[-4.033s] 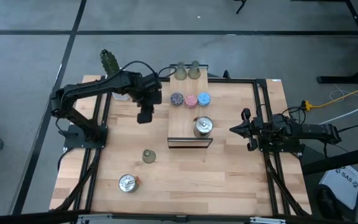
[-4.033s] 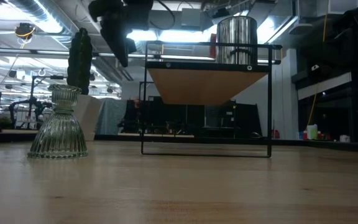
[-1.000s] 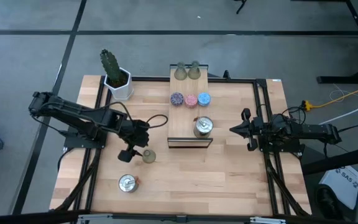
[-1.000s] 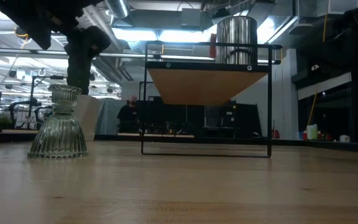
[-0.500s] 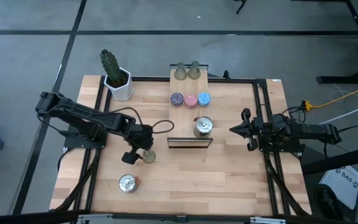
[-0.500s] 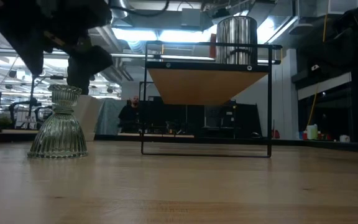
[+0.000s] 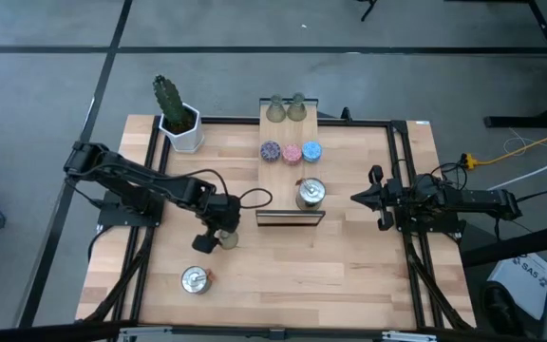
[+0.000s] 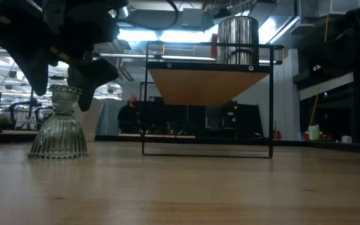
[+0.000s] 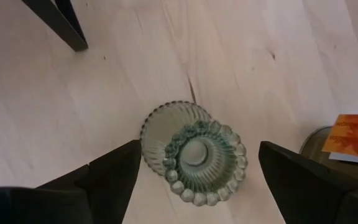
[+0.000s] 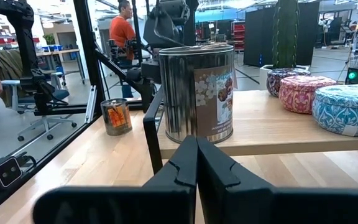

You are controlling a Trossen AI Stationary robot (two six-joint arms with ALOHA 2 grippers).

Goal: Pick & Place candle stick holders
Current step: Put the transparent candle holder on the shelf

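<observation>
An olive-green bell-shaped glass candle stick holder (image 9: pixel 194 155) stands upright on its wide base on the table (image 7: pixel 228 238). My left gripper (image 9: pixel 199 152) is open, pointing steeply down, with one finger on each side of the holder's top (image 8: pixel 64 94), touching nothing. A shiny silver holder (image 7: pixel 195 279) stands near the front left. On the raised board (image 7: pixel 278 176) stand two green holders (image 7: pixel 286 108), the purple, pink and blue ones (image 7: pixel 291 152) and a silver one (image 7: pixel 310 193). My right gripper (image 7: pixel 357 199) waits shut at the right, level.
A cactus in a white pot (image 7: pixel 176 119) stands at the far left corner. The board sits on a black wire frame (image 8: pixel 208 150) right of the green holder. People show in the room beyond the table (image 10: pixel 124 37). Bare wood lies at the near right (image 7: pixel 330 275).
My left gripper has come down and toward the table's near side, from above and behind the green holder until its fingers stand on either side of the holder's top. The holder has not moved.
</observation>
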